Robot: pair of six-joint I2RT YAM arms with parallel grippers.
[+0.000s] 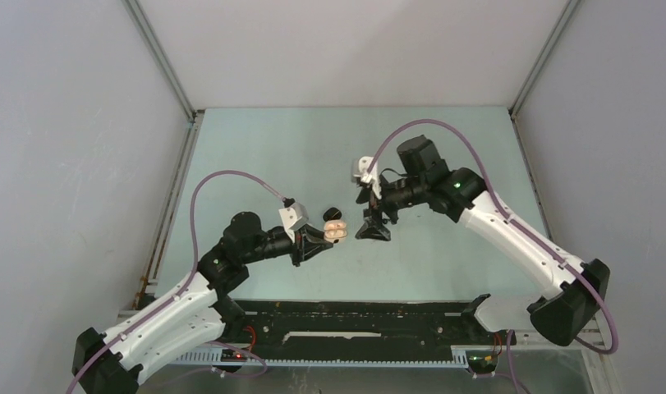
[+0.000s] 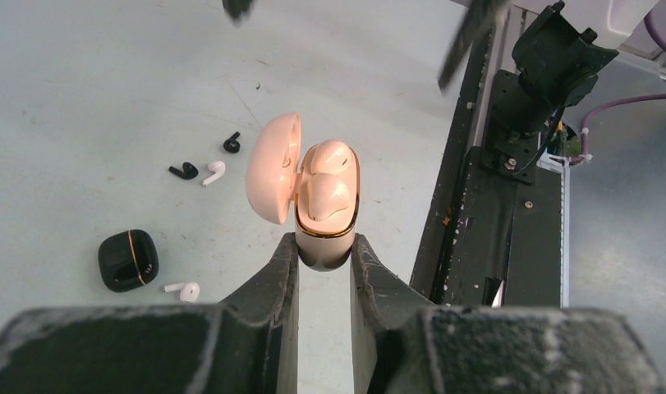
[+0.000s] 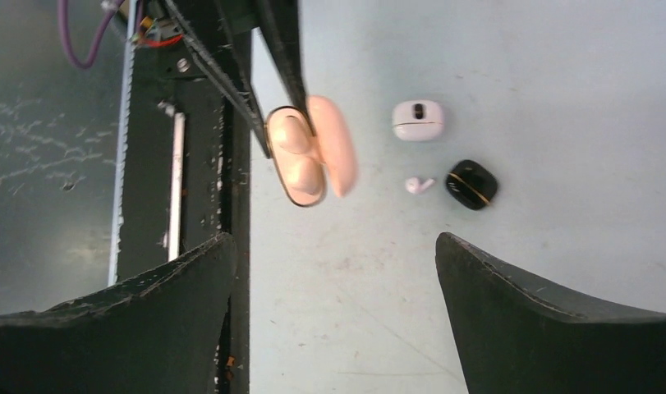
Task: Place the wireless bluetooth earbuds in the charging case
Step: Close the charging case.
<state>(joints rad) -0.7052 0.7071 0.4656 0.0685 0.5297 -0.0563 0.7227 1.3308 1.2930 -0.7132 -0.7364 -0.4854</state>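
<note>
The bottom of the charging case [image 2: 273, 168] is disappearing between the clamped jaws of the left gripper [image 2: 323, 250], and from overhead it is showing only as a pale blob. Two beige earbuds [image 2: 325, 197] are sitting in its open top, just past those jaws. The right gripper [image 3: 333, 246] is hanging close by, spread wide and gripping nothing.

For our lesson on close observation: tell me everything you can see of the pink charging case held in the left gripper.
The pink charging case is a small, glossy, pebble-shaped shell that looks like plastic, edged in gold at its opening. Its hinged lid stands open to one side. Two matching pink earbuds sit side by side in its wells. The left gripper clamps its base between both fingers, holding it above the table.
</note>
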